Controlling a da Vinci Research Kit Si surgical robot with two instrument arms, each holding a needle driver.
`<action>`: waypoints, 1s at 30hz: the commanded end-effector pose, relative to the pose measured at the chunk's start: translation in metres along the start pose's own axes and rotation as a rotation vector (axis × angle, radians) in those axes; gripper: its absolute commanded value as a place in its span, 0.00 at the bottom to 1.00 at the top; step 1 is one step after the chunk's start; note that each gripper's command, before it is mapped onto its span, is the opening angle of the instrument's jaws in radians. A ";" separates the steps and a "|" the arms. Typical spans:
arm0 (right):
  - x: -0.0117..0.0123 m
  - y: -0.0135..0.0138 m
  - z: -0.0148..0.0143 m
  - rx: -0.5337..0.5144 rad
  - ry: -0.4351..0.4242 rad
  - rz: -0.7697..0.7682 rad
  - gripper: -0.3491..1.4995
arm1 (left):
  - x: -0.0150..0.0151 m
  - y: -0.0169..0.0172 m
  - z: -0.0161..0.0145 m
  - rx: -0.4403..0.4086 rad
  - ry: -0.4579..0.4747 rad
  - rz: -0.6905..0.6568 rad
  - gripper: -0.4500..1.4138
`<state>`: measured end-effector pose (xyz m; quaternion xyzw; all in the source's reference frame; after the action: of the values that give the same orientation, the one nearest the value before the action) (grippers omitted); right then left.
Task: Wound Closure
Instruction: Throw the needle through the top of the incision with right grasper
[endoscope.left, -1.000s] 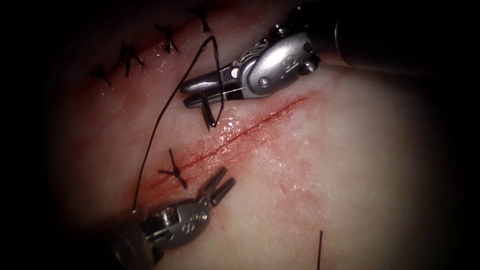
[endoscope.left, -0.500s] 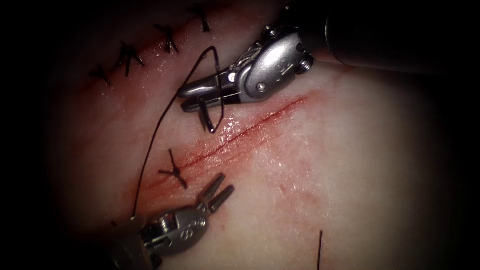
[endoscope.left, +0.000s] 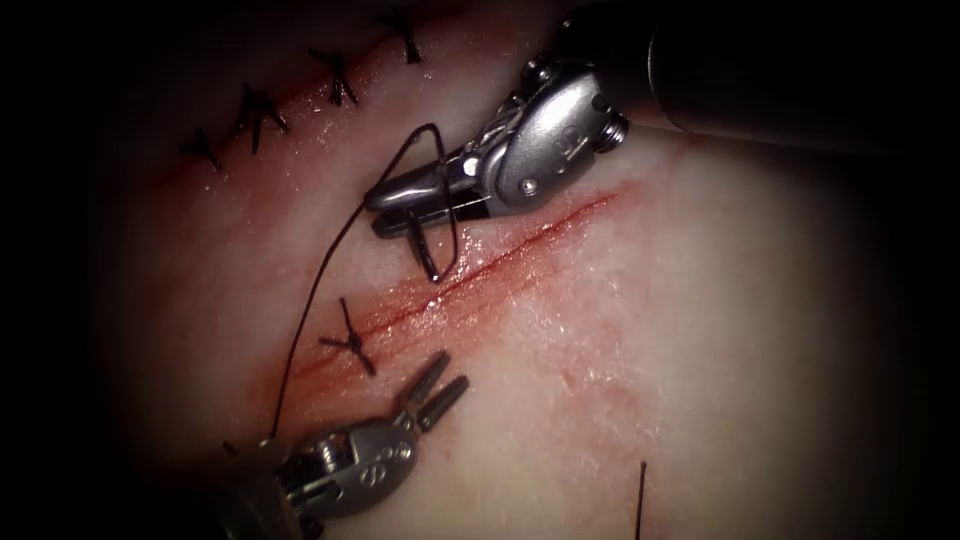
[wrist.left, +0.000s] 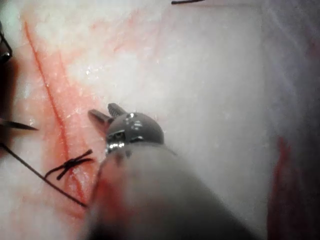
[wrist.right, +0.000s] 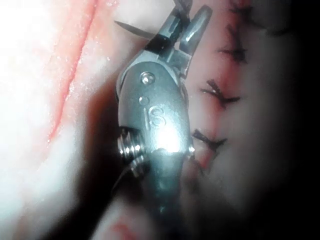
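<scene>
My right tool (endoscope.left: 385, 208) comes in from the upper right, jaws shut on the curved needle (endoscope.left: 424, 250) near its middle. The needle hangs down from the jaws just left of the cut (endoscope.left: 500, 258). Its lower end is close to the cut's left edge, and I cannot tell whether it touches the tissue. Thread (endoscope.left: 310, 310) loops over the jaws and trails down to the lower left. My left tool (endoscope.left: 440, 385) sits right of the cut, jaws open and holding nothing. The right wrist view has the jaws (wrist.right: 185, 25) with the needle (wrist.right: 131, 29) sticking out sideways.
One tied stitch (endoscope.left: 350, 340) crosses the cut's lower end, also seen as stitch (wrist.left: 70, 164) beside my left tool (wrist.left: 107, 112). A row of finished stitches (endoscope.left: 260, 110) runs along the upper left. A cut thread end (endoscope.left: 640, 495) lies lower right. Red fluid (endoscope.left: 400, 310) stains the cut's margins.
My right tool has carried the needle down and slightly right, closer to the cut's left edge. The thread loop followed. The left tool has barely shifted.
</scene>
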<state>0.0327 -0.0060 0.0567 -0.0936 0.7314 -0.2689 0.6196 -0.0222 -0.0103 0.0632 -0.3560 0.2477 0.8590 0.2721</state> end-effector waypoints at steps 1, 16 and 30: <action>-0.0007 0.0006 0.0008 0.005 -0.002 -0.037 0.00 | 0.0000 0.0002 0.0008 0.000 0.003 0.000 0.23; -0.0012 -0.0037 0.0013 0.026 -0.023 -0.241 0.00 | -0.0001 0.0000 -0.0004 -0.002 0.001 -0.004 0.23; -0.0009 -0.0099 -0.0003 0.070 -0.107 -0.431 0.00 | -0.0004 -0.0002 -0.0012 -0.005 0.004 -0.001 0.22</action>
<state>0.0300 -0.0140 0.0621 -0.2423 0.6491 -0.4166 0.5885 -0.0208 -0.0114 0.0622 -0.3574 0.2456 0.8592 0.2716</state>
